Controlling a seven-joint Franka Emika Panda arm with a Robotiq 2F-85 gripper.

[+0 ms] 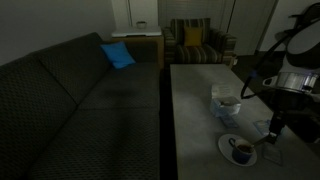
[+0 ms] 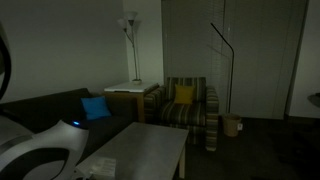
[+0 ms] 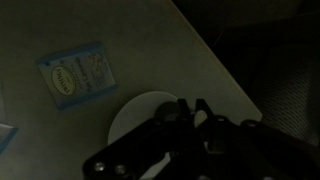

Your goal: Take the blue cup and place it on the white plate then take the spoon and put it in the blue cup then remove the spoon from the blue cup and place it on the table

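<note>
Blue cup [image 1: 241, 152] on white plate [image 1: 224, 148], lower right of frame. Your pincer [image 1: 273, 129] hangs just right of plate; it is nearly closed. Dark grey sofa [image 1: 190, 110] stretches frame-left. Wrist view: table edge near plate.

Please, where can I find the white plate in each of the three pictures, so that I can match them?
In an exterior view: the white plate lies at the lower right, on the near end of the table, with the blue cup on it.
In an exterior view: the plate is not in it; only the table shows.
Wrist view: the plate is at bottom centre, partly covered.
Shared landmark: the grey table.
</note>
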